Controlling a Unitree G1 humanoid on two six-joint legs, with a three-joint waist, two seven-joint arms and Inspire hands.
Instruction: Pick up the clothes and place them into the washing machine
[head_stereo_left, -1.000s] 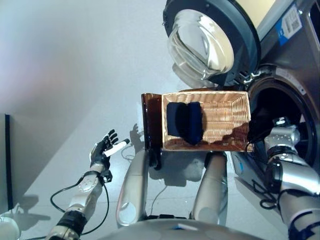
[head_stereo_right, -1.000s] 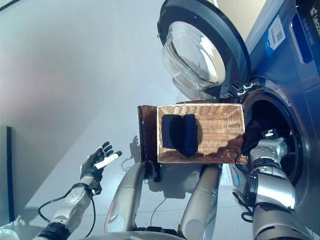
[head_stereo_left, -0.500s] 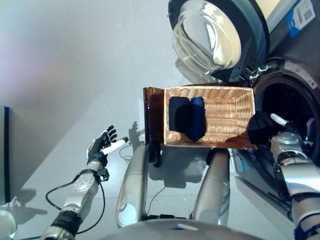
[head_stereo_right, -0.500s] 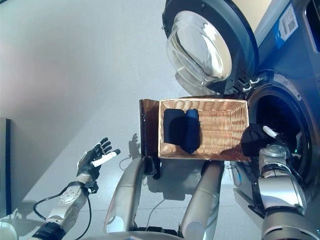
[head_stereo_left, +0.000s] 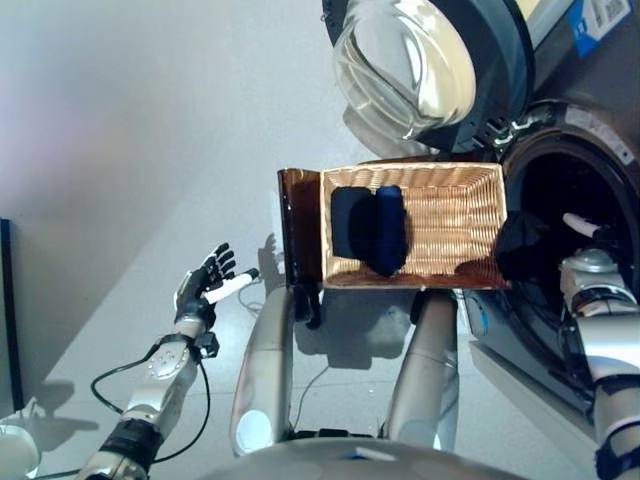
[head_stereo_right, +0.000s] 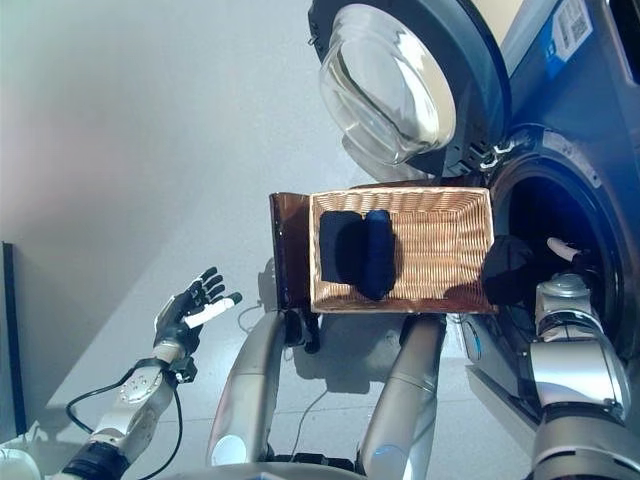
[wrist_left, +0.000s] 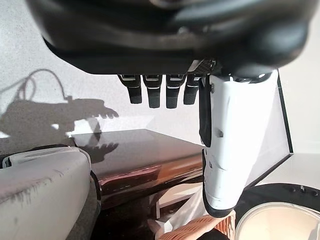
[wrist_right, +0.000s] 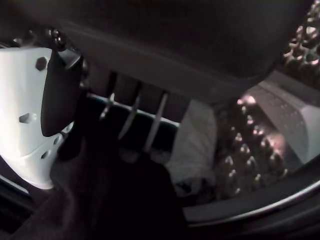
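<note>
My right hand (head_stereo_left: 581, 223) is at the mouth of the washing machine's drum (head_stereo_left: 560, 180), shut on a black garment (head_stereo_left: 520, 245) that hangs just past the basket's right end. In the right wrist view the black garment (wrist_right: 110, 200) lies under the fingers, with a white garment (wrist_right: 195, 145) inside the drum. The wicker basket (head_stereo_left: 460, 205) rests on the dark brown box (head_stereo_left: 298, 235) and holds dark blue clothes (head_stereo_left: 368, 228) at its left end. My left hand (head_stereo_left: 205, 290) is open and empty, low at the left above the floor.
The washing machine's round glass door (head_stereo_left: 420, 70) stands open above the basket. The perforated drum wall (wrist_right: 250, 150) shows behind the white garment. A dark panel (head_stereo_left: 8, 310) stands at the far left edge. Grey floor lies left of the box.
My right hand has moved lower at the drum's mouth, still shut on the black garment. The camera has shifted a little. My left hand has barely moved.
</note>
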